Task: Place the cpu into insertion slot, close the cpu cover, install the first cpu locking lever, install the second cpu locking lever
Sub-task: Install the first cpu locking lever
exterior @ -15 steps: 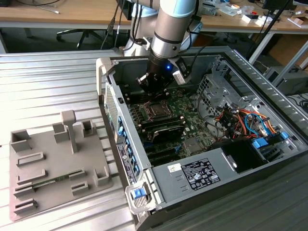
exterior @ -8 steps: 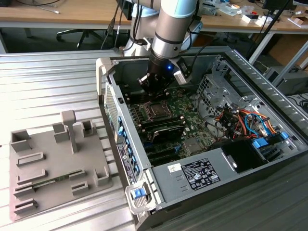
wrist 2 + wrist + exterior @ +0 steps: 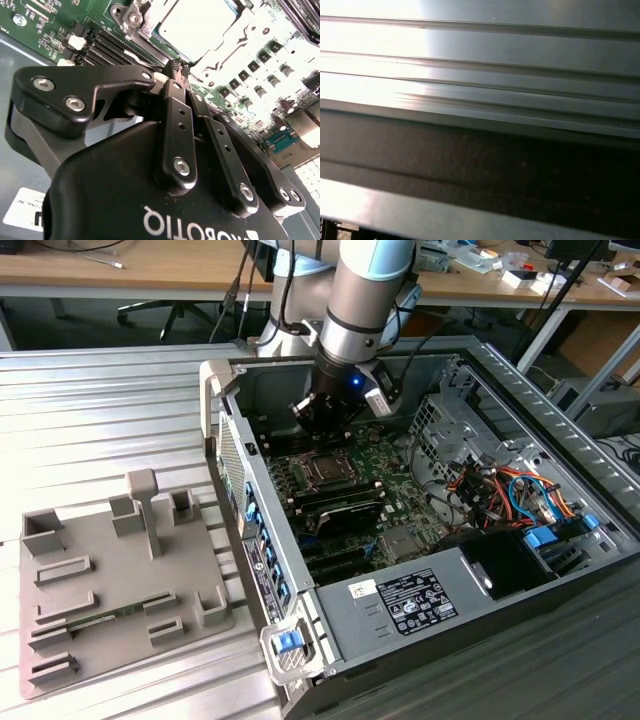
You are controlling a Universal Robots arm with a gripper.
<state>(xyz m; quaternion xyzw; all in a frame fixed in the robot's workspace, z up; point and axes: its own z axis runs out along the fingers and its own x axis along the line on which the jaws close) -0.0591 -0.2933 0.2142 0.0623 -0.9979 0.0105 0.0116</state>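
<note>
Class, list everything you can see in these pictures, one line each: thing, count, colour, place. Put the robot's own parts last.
Open metal computer case: one, grey, lying on its side on the ribbed table.
Green motherboard: one, inside the case.
Square grey-topped cpu: one, silver-grey, seated in the socket, with the silver metal cpu cover framing it.
Black memory slots: several, beside the socket.
Bundle of cables: orange, blue, red, toward the exterior view's right of the case.
Grey plastic fixture tray: one, on the table at the exterior view's left.
Ribbed metal table: one, silver.
Wooden desk: one, behind.
Robot arm: one, silver-grey, above the motherboard.
Tool: one, black, fingers together, just above the socket edge.
</note>
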